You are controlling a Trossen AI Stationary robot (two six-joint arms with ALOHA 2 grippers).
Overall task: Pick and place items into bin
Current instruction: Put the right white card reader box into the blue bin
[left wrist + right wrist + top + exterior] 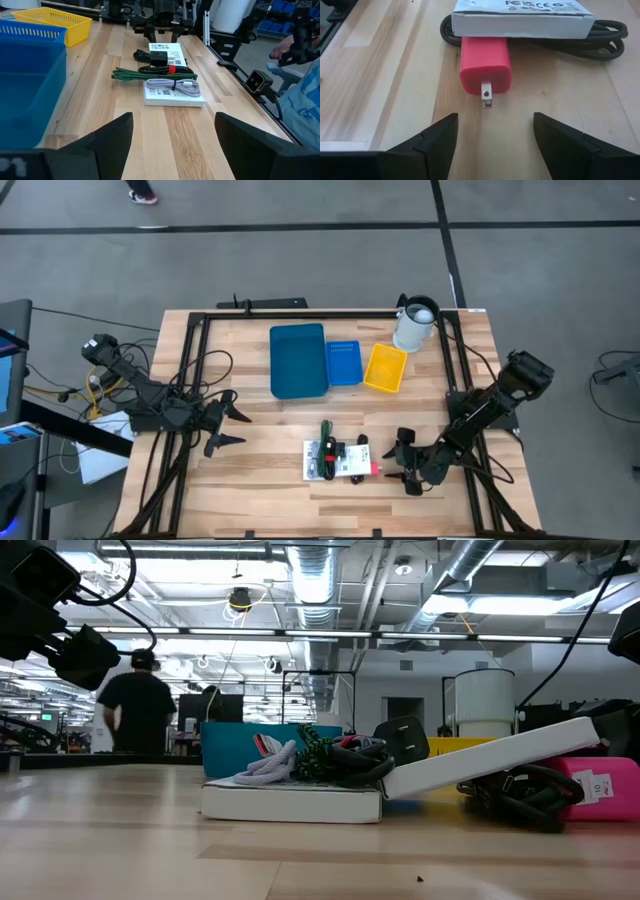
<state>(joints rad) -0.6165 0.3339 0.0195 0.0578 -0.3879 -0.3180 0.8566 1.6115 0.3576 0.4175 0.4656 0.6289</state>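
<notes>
— Item: red plug (485,70), where do we log it?
— Under the white box (520,17), right gripper (492,132) spread wide before it, empty. Left gripper (226,429) open and empty too, but well away from it.

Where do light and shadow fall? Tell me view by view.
Low view: bright ceiling strips backlight the person, a dark silhouette. High view: even light on the table, faint shadows. Right wrist view: a soft shadow rims the pink charger.
</notes>
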